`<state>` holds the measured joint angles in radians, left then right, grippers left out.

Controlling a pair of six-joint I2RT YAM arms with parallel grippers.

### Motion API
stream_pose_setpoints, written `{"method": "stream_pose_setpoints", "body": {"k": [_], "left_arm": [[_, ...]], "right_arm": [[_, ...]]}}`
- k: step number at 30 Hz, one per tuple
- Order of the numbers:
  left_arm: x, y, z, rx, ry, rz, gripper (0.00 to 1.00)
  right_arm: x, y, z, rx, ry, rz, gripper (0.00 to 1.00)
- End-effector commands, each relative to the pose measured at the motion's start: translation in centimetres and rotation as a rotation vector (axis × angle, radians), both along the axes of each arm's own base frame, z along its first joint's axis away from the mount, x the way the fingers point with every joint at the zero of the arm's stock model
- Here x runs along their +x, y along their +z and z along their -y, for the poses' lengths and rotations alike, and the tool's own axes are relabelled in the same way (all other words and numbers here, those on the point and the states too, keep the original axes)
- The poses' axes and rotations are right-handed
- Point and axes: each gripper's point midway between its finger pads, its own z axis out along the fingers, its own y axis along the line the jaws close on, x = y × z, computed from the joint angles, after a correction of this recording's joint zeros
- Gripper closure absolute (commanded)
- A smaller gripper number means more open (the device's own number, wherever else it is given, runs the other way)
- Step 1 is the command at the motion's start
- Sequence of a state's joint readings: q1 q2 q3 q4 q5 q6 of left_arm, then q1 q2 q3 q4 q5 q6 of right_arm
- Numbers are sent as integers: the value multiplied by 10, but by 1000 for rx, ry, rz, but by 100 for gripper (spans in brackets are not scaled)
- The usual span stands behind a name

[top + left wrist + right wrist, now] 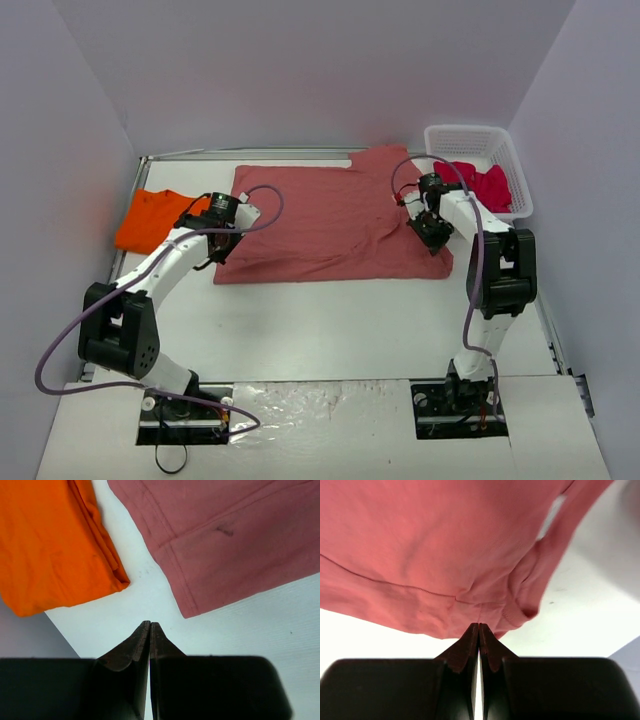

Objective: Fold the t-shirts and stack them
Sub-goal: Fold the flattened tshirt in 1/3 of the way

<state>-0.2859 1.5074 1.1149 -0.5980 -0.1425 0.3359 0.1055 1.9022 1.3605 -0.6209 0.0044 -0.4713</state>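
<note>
The large brick-red t-shirt (330, 220) lies spread flat across the middle of the table. A folded orange t-shirt (150, 220) rests at the left edge. The crimson-pink t-shirt (482, 185) is bunched in the white basket (508, 150). My left gripper (212, 250) is shut and empty over bare table, between the orange t-shirt (50, 545) and the brick-red t-shirt's corner (225, 545). My right gripper (436, 240) is shut at the brick-red t-shirt's right edge; its tips (479, 625) meet against a rumpled hem (470, 555), with no cloth visible between them.
The white basket stands at the back right corner. Grey walls enclose the table on the left, back and right. Both arm bases sit at the near edge, with purple cables looping along the arms.
</note>
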Motion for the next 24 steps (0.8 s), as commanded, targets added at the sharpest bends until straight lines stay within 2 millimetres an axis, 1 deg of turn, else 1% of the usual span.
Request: {"method": "stream_pose_setpoints", "body": {"k": [1,3,5,6,9,12,13,18,19,20,21,24], "left_arm": [[8,12,9,-39,-4,28,98],[12,11,13,-56,-11,36,98],[13,6,14,-57,-16,18,97],[13,-1,16,-58,-20,-5,98],[10,-14,20,-71,-34,-40,98],[8,-27,25,-91,-53,-68,98],[11,-28,28,-100,-63,-60,98],[18,-34,32,-113,-81,-47,97],[23,-37,39,-136,-100,-48,98],[23,-37,39,-136,-100,-48,98],[24,-43,40,-135,-99,-66,98],[28,-48,42,-135,-110,-82,98]], "right_arm": [[12,44,-17,54,16,73,100],[15,49,-18,51,20,77,100],[17,51,-17,42,22,78,100],[17,50,-17,39,23,75,100],[16,41,-16,32,30,50,100],[14,28,-16,31,36,16,100],[13,22,-16,29,38,1,100],[10,6,-15,20,39,-33,100],[8,0,-15,20,39,-46,100],[8,0,-15,20,39,-47,100],[8,-2,-15,20,41,-51,100],[8,-5,-15,21,39,-57,100]]}}
